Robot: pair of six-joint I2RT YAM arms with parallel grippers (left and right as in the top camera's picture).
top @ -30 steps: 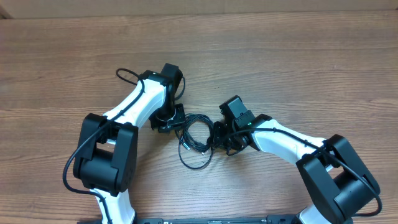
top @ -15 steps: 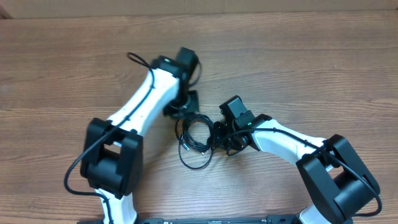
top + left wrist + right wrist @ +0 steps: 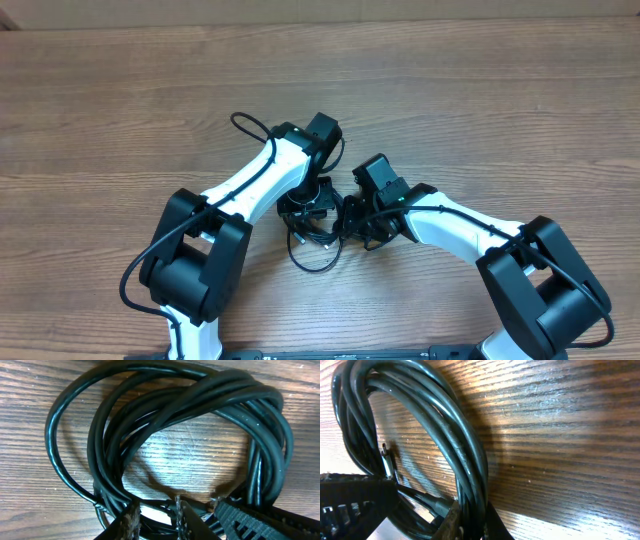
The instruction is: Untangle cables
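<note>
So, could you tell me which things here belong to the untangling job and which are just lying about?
Job in hand: cables; left gripper; right gripper.
Just there: table. I can see no other loose things.

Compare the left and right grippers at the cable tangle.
The left gripper sits at the left side of the cables, the right gripper at their right. Left jaws show a small gap, grip unclear; right jaws are shut on them. Both are down at the cables.
</note>
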